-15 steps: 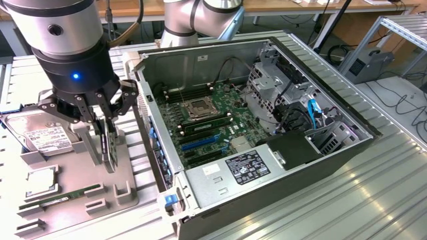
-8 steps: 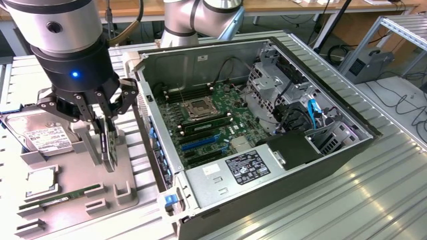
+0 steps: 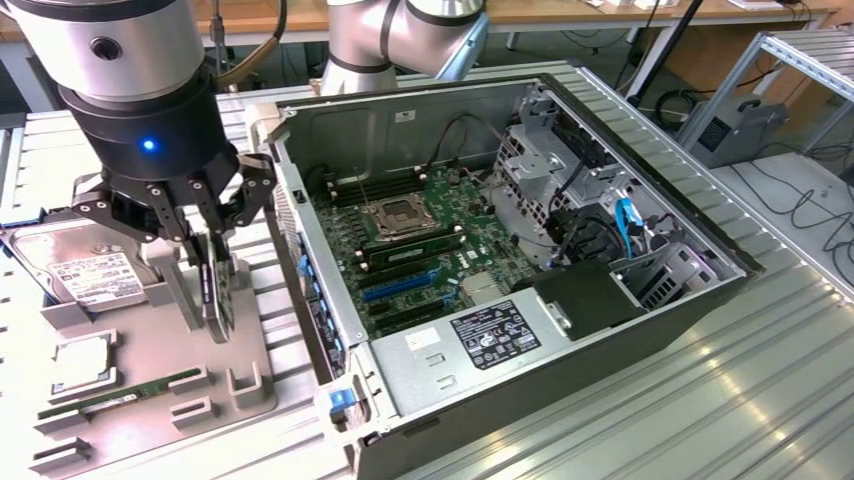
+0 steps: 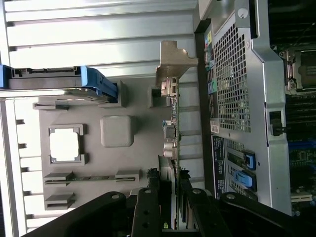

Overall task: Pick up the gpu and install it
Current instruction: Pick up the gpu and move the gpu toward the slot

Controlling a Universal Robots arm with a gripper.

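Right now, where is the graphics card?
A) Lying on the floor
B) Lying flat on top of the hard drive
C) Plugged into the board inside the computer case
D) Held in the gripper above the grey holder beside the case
D: the graphics card is held in the gripper above the grey holder beside the computer case.

thin black gpu (image 3: 214, 300) is held in the gripper above the grey holder (image 3: 147, 395).
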